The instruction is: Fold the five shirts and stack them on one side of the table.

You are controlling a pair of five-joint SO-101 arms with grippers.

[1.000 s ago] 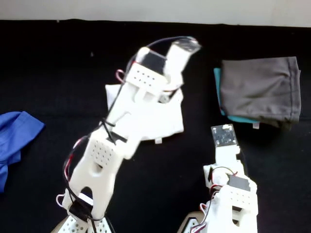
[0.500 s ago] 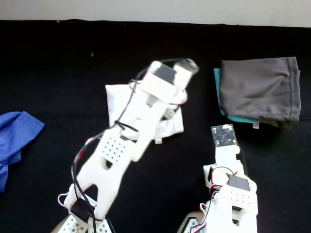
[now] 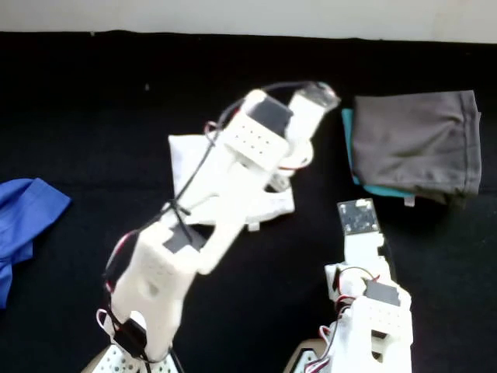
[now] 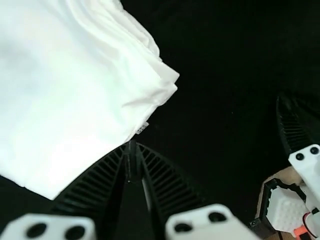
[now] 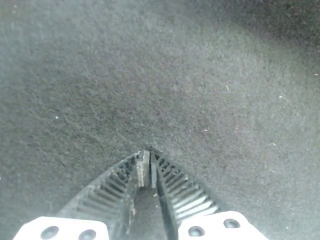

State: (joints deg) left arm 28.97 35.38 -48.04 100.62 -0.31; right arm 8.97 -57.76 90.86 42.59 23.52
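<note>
Table (image 3: 93,93): black cloth cover; pale strip of wall along the top edge of the high view.

White shirt (image 3: 190,159): folded, lies flat at centre frame, slightly left of middle. The left arm (image 3: 225,194) crosses over it from the lower left corner up toward upper centre and hides much of it. A small tag (image 4: 141,129) sticks out at the shirt's edge.

Left gripper (image 4: 131,150): jaws pressed together. The tips hover above the white shirt's edge, near the tag. No cloth is caught between them. Layered folds of the shirt show along its edge in the left wrist view, black cover beyond.

Grey shirt (image 3: 415,140): folded, upper right of frame, lying on top of a teal shirt (image 3: 348,144). The teal one shows as a thin strip along the stack's left side and at its lower edge. The stack lies near the white shirt but apart from it, with a gap of black cover between.

Blue shirt (image 3: 23,214): unfolded, rumpled, at the left edge of frame, partly cut off, well apart from the others.

Right arm (image 3: 373,311): lower right of frame, below the grey stack.

Right gripper (image 5: 145,167): jaws pressed together, nothing between them, over bare black cover.
</note>
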